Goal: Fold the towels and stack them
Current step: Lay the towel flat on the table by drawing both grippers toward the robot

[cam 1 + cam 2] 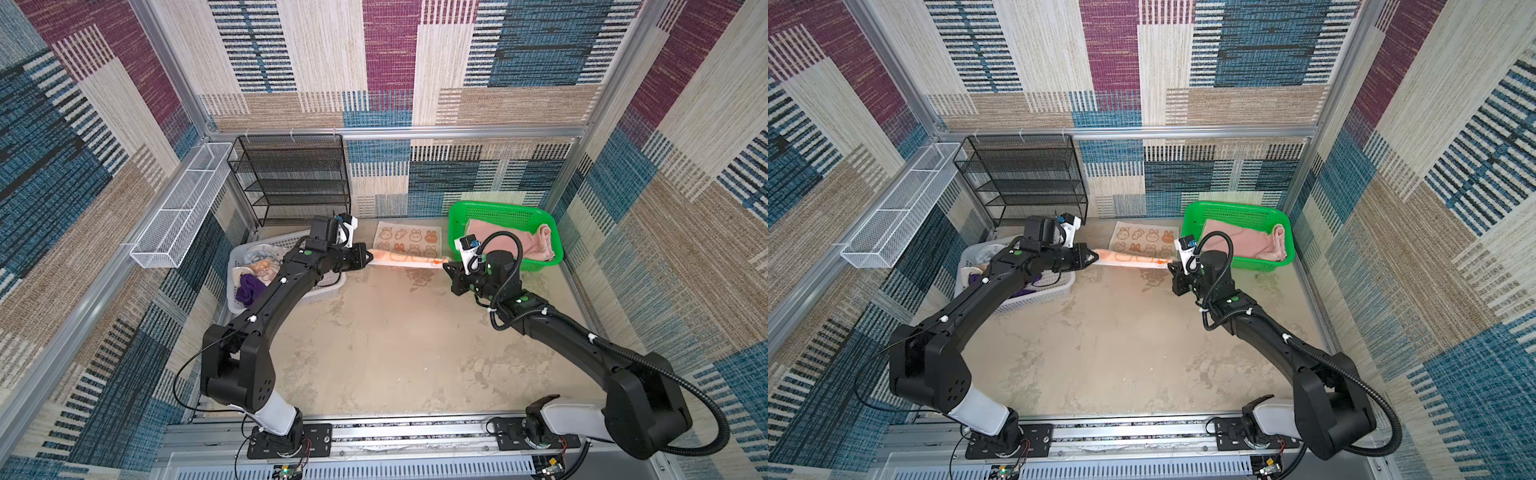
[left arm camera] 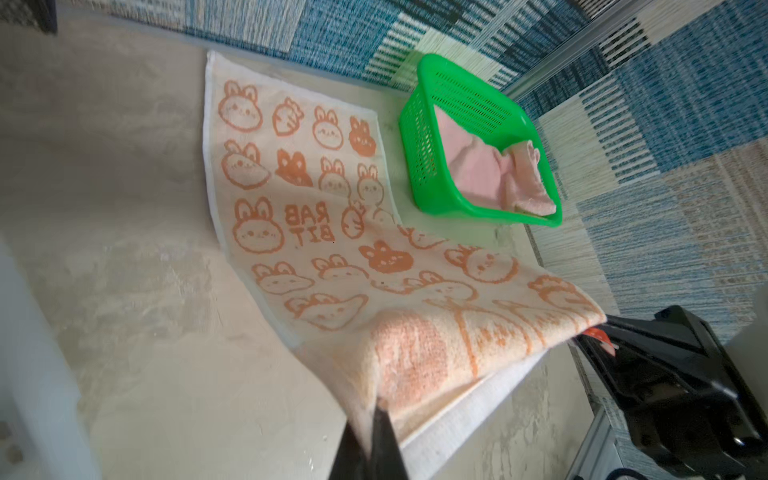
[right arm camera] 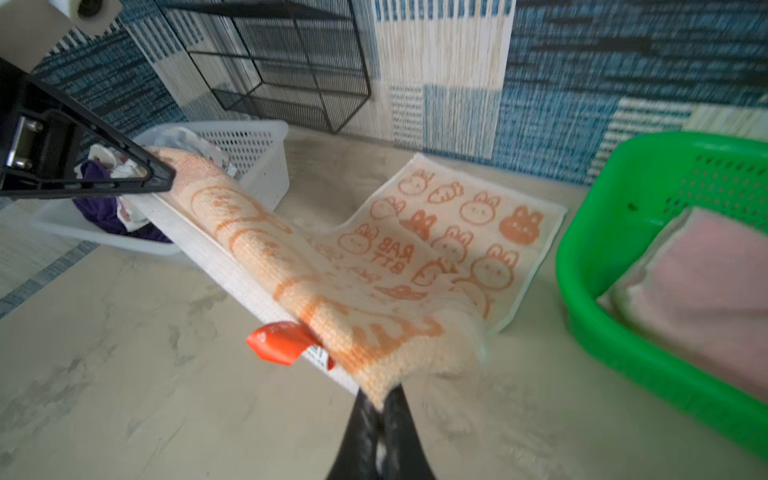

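An orange towel with cartoon rabbits (image 1: 409, 243) (image 1: 1144, 241) lies at the back of the table, its far half flat and its near edge lifted. My left gripper (image 1: 368, 256) (image 2: 376, 409) is shut on the near left corner. My right gripper (image 1: 446, 266) (image 3: 380, 401) is shut on the near right corner, beside an orange tag (image 3: 280, 343). The raised edge hangs taut between them. A pink towel (image 1: 511, 243) lies in the green basket (image 1: 461, 216). A purple towel (image 1: 249, 289) and a whitish towel (image 1: 262, 259) lie crumpled in the white basket (image 1: 328, 286), partly hidden by my left arm.
A black mesh shelf (image 1: 295, 178) stands at the back left. A white wire basket (image 1: 178, 208) hangs on the left wall. Patterned walls close in the back and both sides. Bare beige tabletop (image 1: 395, 340) stretches in front of the towel.
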